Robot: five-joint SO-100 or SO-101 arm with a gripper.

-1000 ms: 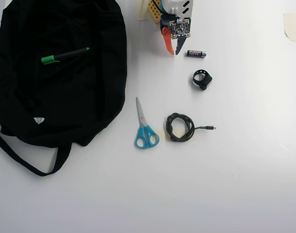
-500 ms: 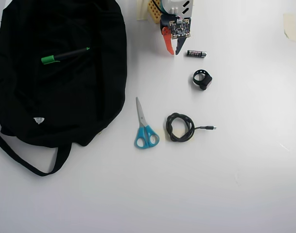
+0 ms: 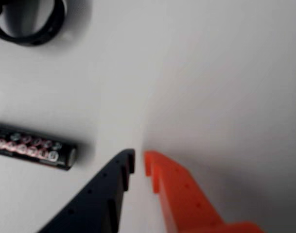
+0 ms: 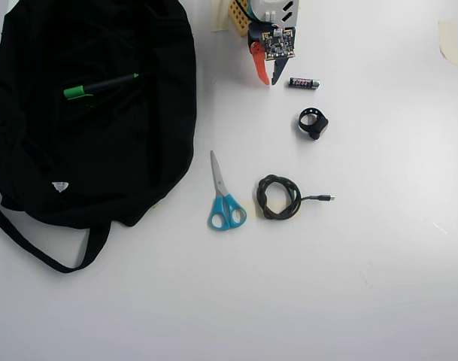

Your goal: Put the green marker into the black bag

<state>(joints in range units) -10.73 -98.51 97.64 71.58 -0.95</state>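
The slim black-barrelled green marker (image 4: 101,86) lies on the large soft black fabric bag (image 4: 131,150) at the tabletop's far-left corner, cap left (long axis nearly crosswise), well left of the orange-and-black gripper (image 4: 269,81), which is narrow and empty.

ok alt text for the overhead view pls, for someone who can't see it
A green marker lies on top of a large black bag at the left of a white table. The gripper, empty and nearly closed, sits at top centre beside a battery. Below lie a black ring-shaped part, blue scissors and a coiled cable.
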